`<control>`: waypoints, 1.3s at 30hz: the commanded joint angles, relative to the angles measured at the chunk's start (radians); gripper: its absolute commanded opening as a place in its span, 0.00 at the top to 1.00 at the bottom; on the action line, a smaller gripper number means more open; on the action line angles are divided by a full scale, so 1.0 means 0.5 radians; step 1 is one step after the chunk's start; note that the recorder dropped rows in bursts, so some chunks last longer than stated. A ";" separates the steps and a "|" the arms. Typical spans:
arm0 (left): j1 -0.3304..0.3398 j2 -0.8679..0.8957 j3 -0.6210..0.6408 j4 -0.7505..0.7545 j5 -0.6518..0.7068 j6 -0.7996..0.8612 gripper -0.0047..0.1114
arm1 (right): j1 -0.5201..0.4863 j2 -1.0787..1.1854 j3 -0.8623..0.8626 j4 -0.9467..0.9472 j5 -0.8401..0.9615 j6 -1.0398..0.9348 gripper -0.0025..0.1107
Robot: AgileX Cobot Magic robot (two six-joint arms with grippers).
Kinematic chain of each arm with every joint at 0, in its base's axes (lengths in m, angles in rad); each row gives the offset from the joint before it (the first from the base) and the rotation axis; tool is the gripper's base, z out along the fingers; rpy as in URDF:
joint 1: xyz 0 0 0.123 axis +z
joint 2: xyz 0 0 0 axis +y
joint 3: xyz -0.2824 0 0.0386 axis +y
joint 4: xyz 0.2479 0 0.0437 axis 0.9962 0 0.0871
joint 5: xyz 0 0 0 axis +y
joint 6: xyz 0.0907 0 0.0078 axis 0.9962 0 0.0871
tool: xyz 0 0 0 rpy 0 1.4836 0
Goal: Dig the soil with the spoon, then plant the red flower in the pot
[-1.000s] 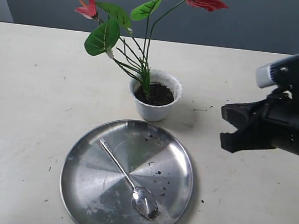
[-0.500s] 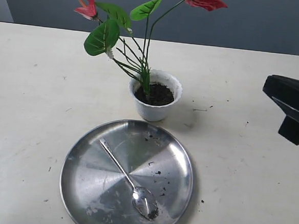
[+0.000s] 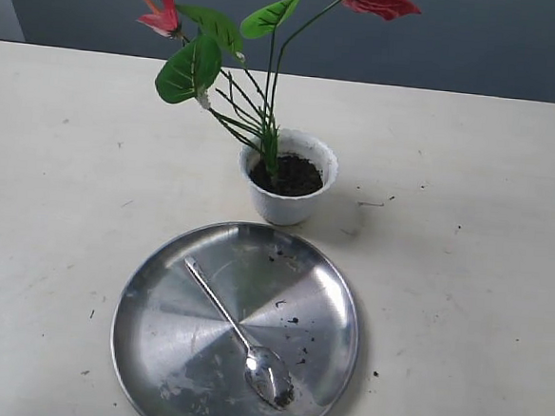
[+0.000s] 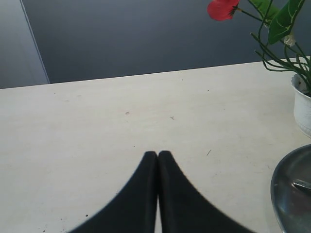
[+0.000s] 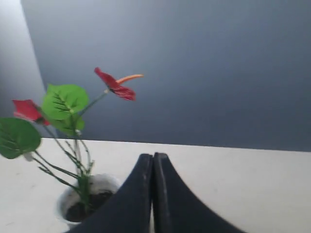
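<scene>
Steel plate (image 3: 154, 342), one, nearest, at 6 o'clock on the table (image 3: 62, 155). On it, one spoon (image 3: 236, 331), bowl toward 5 o'clock with soil crumbs, handle toward 11 o'clock. Judged light, rigid, slippery; best pinched mid-handle.

Pot (image 3: 287, 207), one, just beyond the plate at 12 o'clock, upright, filled with soil (image 3: 294, 176). Thin plastic, likely light and easy to tip.

Red flower (image 3: 267, 84), one sprig, two blooms, standing planted in the soil. Stems flexible; take hold low near the base.

Left gripper (image 4: 157, 154) and right gripper (image 5: 152, 156): two, each with fingertips pressed together, holding nothing; neither appears in the exterior view.
</scene>
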 commanded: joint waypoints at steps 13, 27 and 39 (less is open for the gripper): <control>-0.011 -0.002 -0.005 0.001 -0.027 -0.009 0.95 | -0.816 -0.774 0.623 -0.014 -0.034 -0.013 0.98; -0.011 -0.002 -0.005 0.001 -0.027 -0.009 0.95 | -0.846 -0.774 0.623 0.051 -0.097 -0.008 0.98; -0.011 -0.002 -0.005 0.001 -0.027 -0.009 0.95 | -0.846 -0.774 0.623 -0.014 -0.071 0.227 0.98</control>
